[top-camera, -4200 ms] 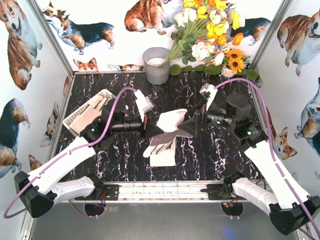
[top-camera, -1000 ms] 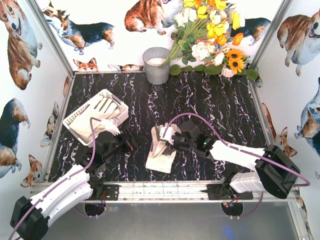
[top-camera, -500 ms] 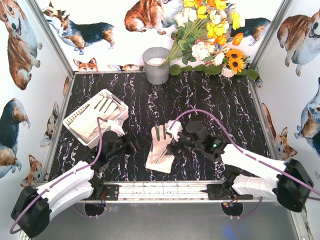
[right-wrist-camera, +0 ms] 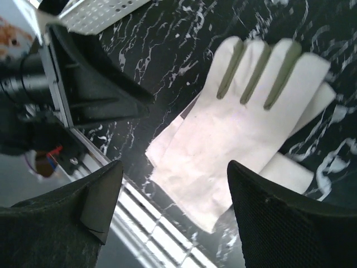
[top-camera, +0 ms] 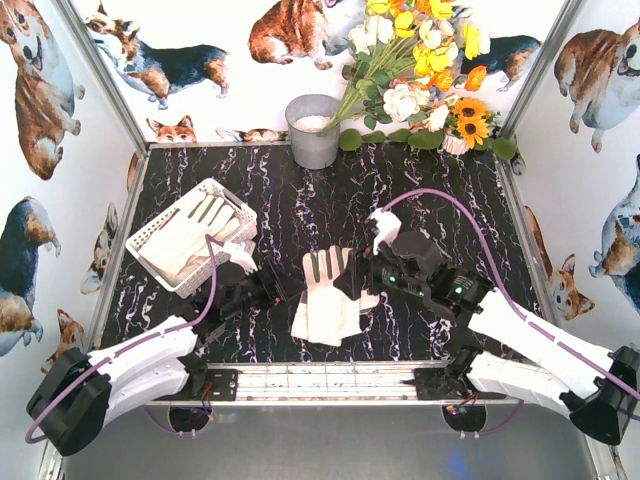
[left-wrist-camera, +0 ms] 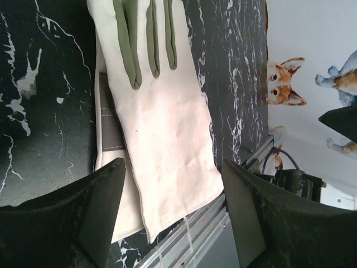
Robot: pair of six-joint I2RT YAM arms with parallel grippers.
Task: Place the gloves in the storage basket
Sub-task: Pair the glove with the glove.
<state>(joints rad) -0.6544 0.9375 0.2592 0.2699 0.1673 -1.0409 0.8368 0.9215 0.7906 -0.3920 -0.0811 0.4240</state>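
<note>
Starting to close, your right fingers (right-wrist-camera: 279, 223) are now standing wide and empty, backing off the gloves (top-camera: 328, 305) stacked mid-counter (top-camera: 450, 200). Your left fingers (left-wrist-camera: 95, 212), also wide, are closing in beside them. The storage basket (top-camera: 150, 245) is waiting far left, already holding some; the bucket (top-camera: 313, 130) and flowers (top-camera: 420, 70) are standing side by side.

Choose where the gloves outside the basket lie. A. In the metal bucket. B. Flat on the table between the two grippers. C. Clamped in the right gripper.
B: the gloves lie stacked on the table, the left gripper and right gripper open beside them.
</note>
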